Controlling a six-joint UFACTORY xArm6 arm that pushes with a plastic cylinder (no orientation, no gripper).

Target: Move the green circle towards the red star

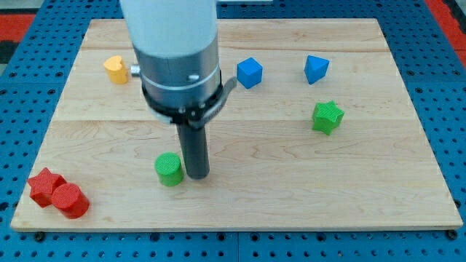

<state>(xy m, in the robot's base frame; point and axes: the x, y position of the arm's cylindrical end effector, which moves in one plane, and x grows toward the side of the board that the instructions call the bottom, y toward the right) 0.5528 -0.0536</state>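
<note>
The green circle [169, 169] is a short cylinder lying low on the board, left of centre. The red star [45, 185] lies at the board's bottom-left corner, touching a red cylinder [70, 200] on its right. My tip [196, 175] rests on the board just right of the green circle, touching or nearly touching its right side. The arm's white and grey body hangs above it and hides part of the board behind.
A yellow heart-shaped block [116, 69] sits at the upper left. A blue cube [249, 73] and a blue block [316, 69] sit at the top, right of centre. A green star [327, 116] lies at the right. The wooden board [291, 196] sits on a blue pegboard.
</note>
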